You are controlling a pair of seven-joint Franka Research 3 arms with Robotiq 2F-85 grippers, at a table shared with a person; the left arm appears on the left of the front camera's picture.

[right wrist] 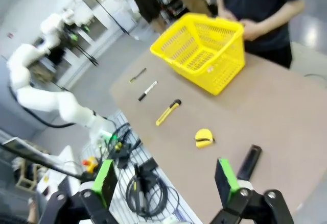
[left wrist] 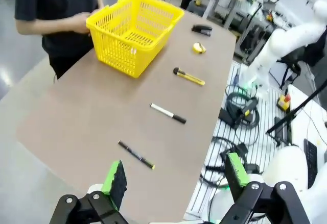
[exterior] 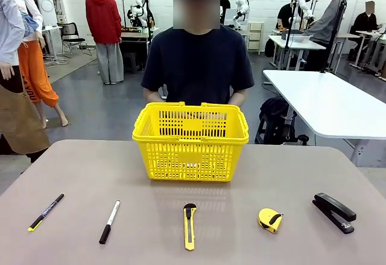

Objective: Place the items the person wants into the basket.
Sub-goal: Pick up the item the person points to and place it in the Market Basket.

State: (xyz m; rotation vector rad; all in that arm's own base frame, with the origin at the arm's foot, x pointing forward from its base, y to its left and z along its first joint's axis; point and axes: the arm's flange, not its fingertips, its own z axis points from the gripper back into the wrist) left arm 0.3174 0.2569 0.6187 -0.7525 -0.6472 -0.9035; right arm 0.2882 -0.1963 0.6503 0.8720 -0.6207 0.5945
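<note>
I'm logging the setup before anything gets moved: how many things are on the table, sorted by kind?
Writing tools: 2 (thin black pen, white-barrelled marker)
Utility knife: 1
Tape measure: 1
Stapler: 1
Basket: 1
Total: 6

The brown tabletop (exterior: 271, 174) holds a yellow basket (exterior: 181, 159), then a row: pen (exterior: 46, 212), marker (exterior: 110, 221), knife (exterior: 189, 218), tape measure (exterior: 269, 220), stapler (exterior: 334, 212).
</note>
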